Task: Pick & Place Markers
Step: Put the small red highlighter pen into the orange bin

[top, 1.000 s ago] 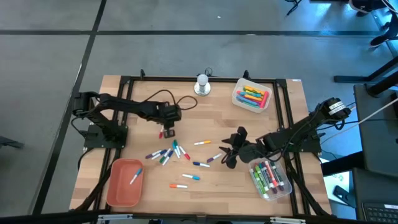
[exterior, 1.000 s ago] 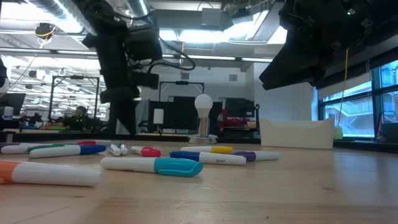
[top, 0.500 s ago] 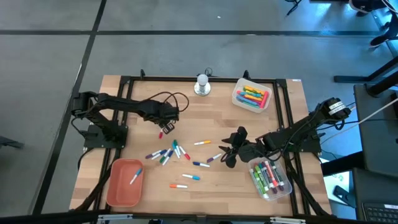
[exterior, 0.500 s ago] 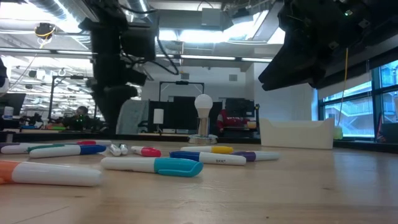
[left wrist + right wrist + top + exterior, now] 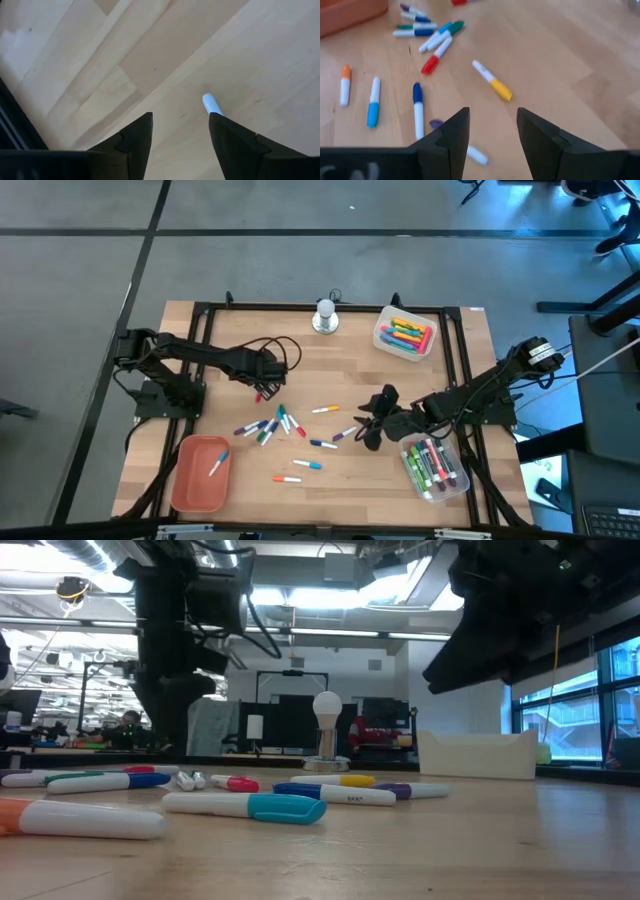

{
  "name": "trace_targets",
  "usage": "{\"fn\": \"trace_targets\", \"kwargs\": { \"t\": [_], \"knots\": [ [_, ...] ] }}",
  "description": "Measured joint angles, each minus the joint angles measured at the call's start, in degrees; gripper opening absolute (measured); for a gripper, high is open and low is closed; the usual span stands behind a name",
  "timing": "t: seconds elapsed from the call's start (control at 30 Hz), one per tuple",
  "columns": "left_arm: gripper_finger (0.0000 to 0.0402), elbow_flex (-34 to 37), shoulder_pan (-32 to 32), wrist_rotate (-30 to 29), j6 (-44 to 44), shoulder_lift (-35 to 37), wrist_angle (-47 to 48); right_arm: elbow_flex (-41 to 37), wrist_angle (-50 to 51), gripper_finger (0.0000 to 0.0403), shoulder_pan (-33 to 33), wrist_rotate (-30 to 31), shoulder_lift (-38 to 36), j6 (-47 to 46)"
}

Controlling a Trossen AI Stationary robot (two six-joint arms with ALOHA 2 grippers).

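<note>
Overhead view of the table [image 5: 440, 345]: loose markers [image 5: 270, 426] lie scattered in the middle, between the two arms, with one marker already in the orange tray [image 5: 200, 472] at the near left corner and others packed in two clear bins. The left gripper [image 5: 262, 380] hangs over bare wood just beyond the far-left edge of the scatter, its fingers spread and holding nothing; the nearest cluster of markers lies toward the table's near edge from it, their long axes fanned at differing angles. The right gripper [image 5: 366, 423] waits at the right edge of the scatter, fingers parted and empty, with a purple marker [image 5: 343, 435] just beside it. The left wrist view alone shows a white marker tip [image 5: 211, 103] emerging from behind one finger; the right wrist view shows a yellow-capped marker [image 5: 492, 81] lying obliquely ahead of the open fingers. Judged from this layout, either arm could reach a marker.
</note>
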State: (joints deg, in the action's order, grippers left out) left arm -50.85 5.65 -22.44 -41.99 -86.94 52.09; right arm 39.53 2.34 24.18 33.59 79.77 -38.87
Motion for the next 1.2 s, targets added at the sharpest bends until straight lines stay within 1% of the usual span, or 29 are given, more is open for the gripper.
{"fn": "trace_targets", "kwargs": {
  "t": [0.07, 0.2, 0.3, 0.5, 0.6, 0.67, 0.77, 0.9, 0.93, 1.03, 1.2],
  "knots": [
    [0.0187, 0.0, 0.0, -0.04, 0.5, 0.0, -0.23, 0.0, 0.83, 0.0165, 0.0, -0.84, 0.0, -1.3],
    [0.0181, 0.0, 0.19, -0.19, 0.98, 0.0, -0.85, 0.0, 1.88, 0.0165, 0.0, -0.19, 0.0, -6.07],
    [0.018, 0.12, 0.22, -1.61, 1.68, 0.02, -1.08, 0.0, 1.89, 0.0165, -0.02, -0.09, 0.0, -6.84],
    [0.018, 3.5, 0.22, -2.05, 1.35, 0.07, -3.97, 0.0, 2.96, 0.0159, 0.39, 5.54, 0.0, -4.68],
    [0.0179, 4.57, 0.23, 0.06, 2.57, 0.07, -4.57, 0.0, 3.19, 0.0137, 0.37, 5.98, 0.0, -1.35],
    [0.0178, 4.55, 0.22, 1.27, 3.53, 0.07, -4.8, 0.0, 3.18, 0.0115, -0.12, 5.94, 0.0, 0.29],
    [0.0176, 4.55, 0.22, 2.43, 3.78, 0.07, -4.79, 0.44, 4.11, 0.0076, -2.25, 4.5, 0.0, 5.52],
    [0.0176, 4.55, -0.05, 2.62, 3.78, 0.07, -4.76, 1.29, 6.32, 0.0018, -5.0, 3.82, 0.0, 5.06],
    [0.0176, 4.55, -0.17, 2.51, 3.76, 0.07, -4.76, 1.29, 6.32, 0.0009, -5.25, 4.34, 0.0, 4.62],
    [0.0175, 4.55, -0.69, 2.44, 2.7, 0.07, -4.76, 1.29, 6.2, 0.0012, -5.29, 6.38, 0.0, 3.14],
    [0.0178, 4.56, -1.96, 1.9, 1.43, 0.07, -4.76, 1.29, 6.17, 0.0022, -5.06, 4.9, 0.0, 2.23]
  ]
}}
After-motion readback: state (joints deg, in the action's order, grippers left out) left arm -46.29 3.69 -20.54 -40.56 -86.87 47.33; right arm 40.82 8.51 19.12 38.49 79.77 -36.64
